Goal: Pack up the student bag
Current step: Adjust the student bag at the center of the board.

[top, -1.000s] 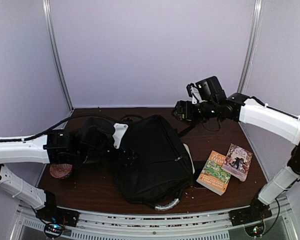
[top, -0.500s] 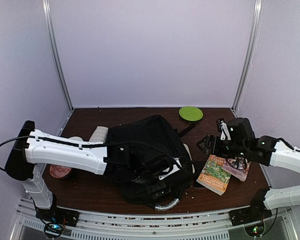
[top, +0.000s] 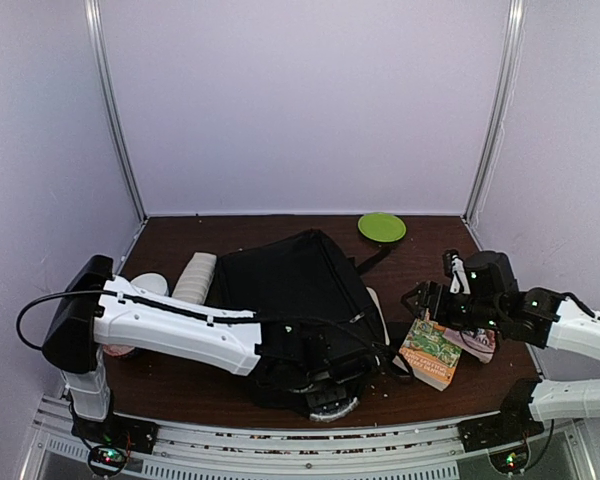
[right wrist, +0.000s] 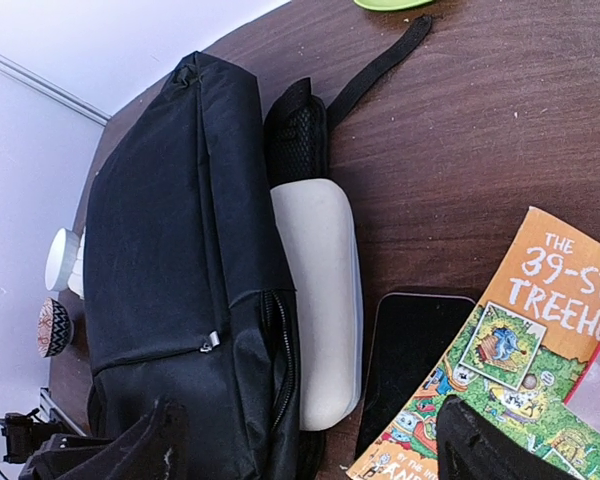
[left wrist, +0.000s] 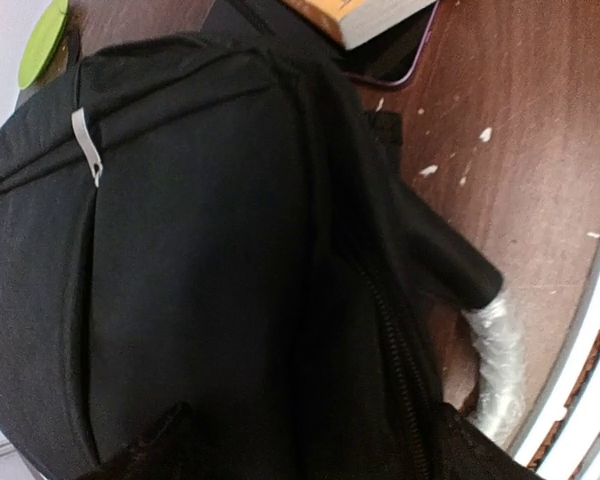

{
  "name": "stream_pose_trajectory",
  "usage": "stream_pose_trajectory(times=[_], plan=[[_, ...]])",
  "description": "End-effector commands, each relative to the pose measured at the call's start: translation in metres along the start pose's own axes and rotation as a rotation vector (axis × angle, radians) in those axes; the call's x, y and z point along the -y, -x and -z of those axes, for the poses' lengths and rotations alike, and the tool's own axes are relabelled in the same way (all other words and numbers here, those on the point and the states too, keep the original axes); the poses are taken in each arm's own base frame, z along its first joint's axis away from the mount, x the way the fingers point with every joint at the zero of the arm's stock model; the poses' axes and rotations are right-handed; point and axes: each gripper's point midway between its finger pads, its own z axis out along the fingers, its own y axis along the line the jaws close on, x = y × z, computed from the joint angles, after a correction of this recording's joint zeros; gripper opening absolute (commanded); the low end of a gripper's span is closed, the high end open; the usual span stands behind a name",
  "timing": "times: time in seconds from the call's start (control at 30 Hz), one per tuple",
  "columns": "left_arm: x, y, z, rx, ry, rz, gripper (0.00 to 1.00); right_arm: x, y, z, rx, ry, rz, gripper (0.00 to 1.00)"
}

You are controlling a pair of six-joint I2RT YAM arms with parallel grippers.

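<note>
Top external shows the student bag (top: 300,285) lying directly under the left pincer (top: 315,380), whose jaws stand wide and grip nothing. The right pincer (top: 417,300), equally wide and empty, hovers with the bag to its left and an orange book (top: 430,352) just beneath it.

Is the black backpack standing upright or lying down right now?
Lying down: the backpack rests flat on the table, its broad panel facing up toward the overhead camera.

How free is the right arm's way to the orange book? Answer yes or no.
Probably yes. The right gripper hovers open right by the orange book, with nothing between them; only a second book lies against one edge.
</note>
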Motion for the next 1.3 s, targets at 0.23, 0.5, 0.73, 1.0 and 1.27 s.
stream_pose_trajectory(times=[0.23, 0.5, 0.73, 1.0, 1.27], plan=[[-0.076, -0.007, 0.004, -0.027, 0.19, 0.169, 0.14, -0.007, 0.007, 0.005, 0.035, 0.028, -0.007, 0.84], [-0.154, -0.009, 0.025, 0.065, 0.227, 0.458, 0.0, -0.022, -0.006, -0.015, -0.026, 0.113, -0.071, 0.84], [-0.212, -0.033, 0.032, 0.074, 0.298, 0.689, 0.0, -0.033, -0.001, -0.036, -0.046, 0.097, -0.076, 0.82], [-0.22, -0.052, 0.002, 0.002, 0.302, 0.685, 0.0, 0.016, 0.006, -0.021, 0.049, -0.13, -0.104, 0.82], [-0.206, -0.068, 0.007, -0.014, 0.254, 0.676, 0.58, 0.067, 0.001, 0.014, 0.148, -0.269, -0.17, 0.87]])
